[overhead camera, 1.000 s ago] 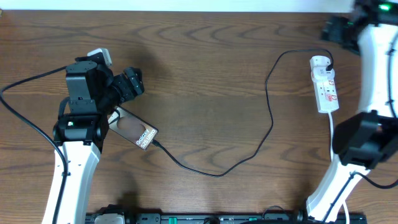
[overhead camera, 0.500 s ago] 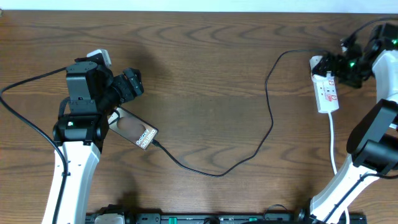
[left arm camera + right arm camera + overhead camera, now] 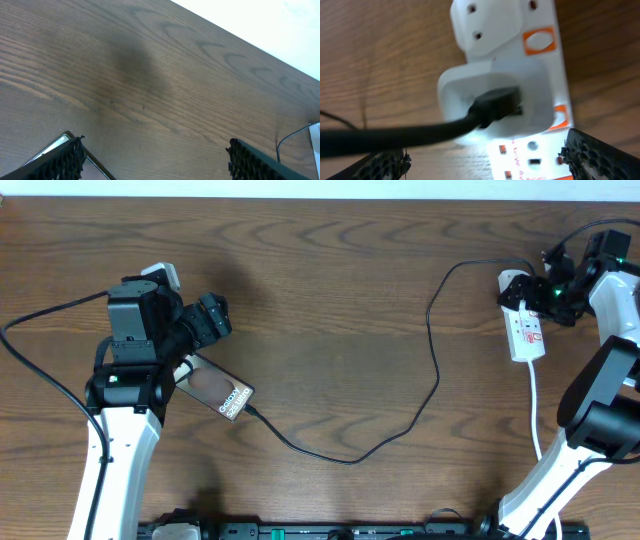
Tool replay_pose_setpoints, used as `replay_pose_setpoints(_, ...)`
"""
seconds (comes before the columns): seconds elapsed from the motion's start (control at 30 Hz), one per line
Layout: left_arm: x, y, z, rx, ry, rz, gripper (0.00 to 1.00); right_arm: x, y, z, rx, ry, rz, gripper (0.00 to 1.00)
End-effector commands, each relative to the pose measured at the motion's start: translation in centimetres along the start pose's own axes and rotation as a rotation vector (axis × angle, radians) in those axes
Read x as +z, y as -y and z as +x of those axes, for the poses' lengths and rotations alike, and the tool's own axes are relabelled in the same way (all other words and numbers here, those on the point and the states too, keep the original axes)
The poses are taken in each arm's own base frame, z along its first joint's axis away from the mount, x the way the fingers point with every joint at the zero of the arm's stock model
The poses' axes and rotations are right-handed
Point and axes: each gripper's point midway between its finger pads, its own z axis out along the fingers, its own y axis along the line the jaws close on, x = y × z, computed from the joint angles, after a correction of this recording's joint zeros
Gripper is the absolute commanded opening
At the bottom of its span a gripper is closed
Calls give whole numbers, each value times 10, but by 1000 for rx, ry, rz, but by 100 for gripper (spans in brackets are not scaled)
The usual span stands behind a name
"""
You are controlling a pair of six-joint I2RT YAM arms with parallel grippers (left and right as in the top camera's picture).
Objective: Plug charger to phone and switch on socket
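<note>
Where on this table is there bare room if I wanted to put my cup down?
Widest bare wood: the upper middle, between the left gripper and the charger loop. Also the front strip below that cable. Crowded: around the phone, and at the socket, where the right gripper hovers.

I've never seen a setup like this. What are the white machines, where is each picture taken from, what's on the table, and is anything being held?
These are two white robot arms at a wooden table, each ending in a two-finger pincer. One picture looks straight down from above. The other two come from cameras on the wrists, so the dark ridged shapes at their bottom corners are the fingers. On the table lie a dark phone and a black charger cable running from the phone's end to a white socket strip, where it enters a white adapter. The left pincer hangs open near the phone. The right pincer is open close over the socket. Neither holds anything.
</note>
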Motion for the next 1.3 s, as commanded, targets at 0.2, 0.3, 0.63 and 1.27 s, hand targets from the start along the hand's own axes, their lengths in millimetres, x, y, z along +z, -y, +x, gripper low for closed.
replay_pose_setpoints(0.2,1,-3,2,15,-12,-19,88,1,5,-10,16,38,51,99)
replay_pose_setpoints(0.3,3,-4,4,13,-19,-22,88,2,-4,-9,18,37,2,99)
replay_pose_setpoints(0.63,17,-10,12,4,-64,-40,88,7,-18,-8,33,25,-20,99)
replay_pose_setpoints(1.27,19,-11,13,2,-71,-42,88,27,-17,4,61,-21,14,99)
